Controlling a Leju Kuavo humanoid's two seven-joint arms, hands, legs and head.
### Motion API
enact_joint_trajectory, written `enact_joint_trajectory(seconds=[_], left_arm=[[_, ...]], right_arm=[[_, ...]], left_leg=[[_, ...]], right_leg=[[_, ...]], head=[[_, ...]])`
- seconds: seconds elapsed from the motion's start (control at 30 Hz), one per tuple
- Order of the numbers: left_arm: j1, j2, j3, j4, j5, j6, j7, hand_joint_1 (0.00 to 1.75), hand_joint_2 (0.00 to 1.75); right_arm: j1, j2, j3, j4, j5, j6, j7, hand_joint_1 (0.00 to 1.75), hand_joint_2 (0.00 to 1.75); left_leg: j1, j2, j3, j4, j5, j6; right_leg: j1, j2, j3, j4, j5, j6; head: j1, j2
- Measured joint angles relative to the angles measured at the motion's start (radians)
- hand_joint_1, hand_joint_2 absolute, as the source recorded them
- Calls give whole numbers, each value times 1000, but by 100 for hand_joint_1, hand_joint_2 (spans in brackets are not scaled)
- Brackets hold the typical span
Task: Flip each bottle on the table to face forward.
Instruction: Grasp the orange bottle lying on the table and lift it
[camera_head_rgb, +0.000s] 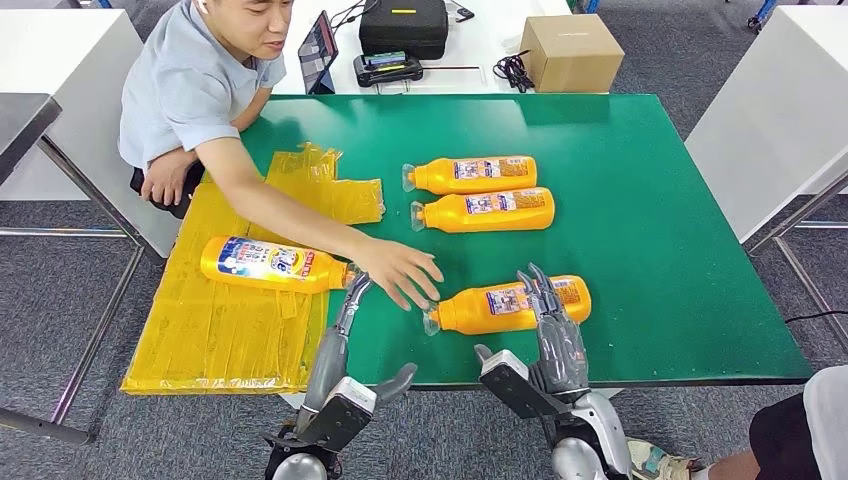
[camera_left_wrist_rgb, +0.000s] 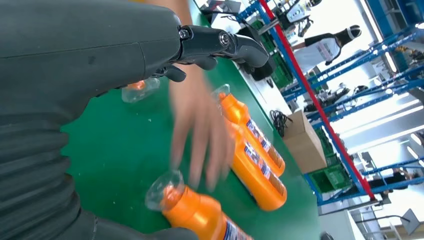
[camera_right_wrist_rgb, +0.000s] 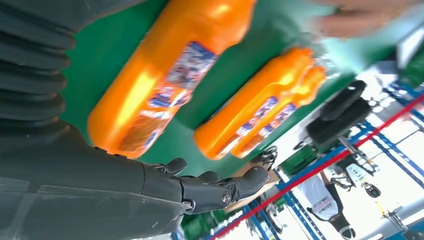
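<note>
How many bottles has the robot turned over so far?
One looks done: the bottle on the yellow plastic sheet shows its big front label. In hand: nothing; the right hand hovers over the nearest bottle. Left: two far bottles, small labels up.

The person's hand (camera_left_wrist_rgb: 200, 130) is motion-blurred just beyond the left robot hand (camera_left_wrist_rgb: 220, 47). The right robot hand (camera_head_rgb: 555, 325) covers part of the nearest bottle's (camera_head_rgb: 500, 308) label. Beside the left robot hand, a bottle (camera_left_wrist_rgb: 200, 215) is cut off by the picture's edge
</note>
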Motion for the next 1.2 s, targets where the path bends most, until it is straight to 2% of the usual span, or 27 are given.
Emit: enact_joint_trajectory(seconds=[0.2,0.4,0.8,1.0,1.2], left_arm=[[1,-1,-9,-10,-4,-36,32,0,175],[3,-1,-17,-29,-10,-73,50,0,175],[7,3,-26,-46,20,-141,70,0,175],[6,3,-38,-46,31,-157,73,0,175],[2,5,-47,-45,45,-171,77,0,175]], right_arm=[[-11,-56,27,12,193,-22,89,0,175],[-21,-120,48,13,290,-13,147,0,175],[-54,-232,52,29,341,44,215,0,175],[-101,-258,44,89,346,57,229,0,175],[-168,-260,40,182,336,53,222,0,175]], left_leg=[[0,0,0,0,0,0],[0,0,0,0,0,0],[0,0,0,0,0,0],[0,0,0,0,0,0],[0,0,0,0,0,0]], right_leg=[[0,0,0,0,0,0],[0,0,0,0,0,0],[0,0,0,0,0,0],[0,0,0,0,0,0],[0,0,0,0,0,0]], head=[[0,0],[0,0],[-1,0],[0,0],[-1,0]])
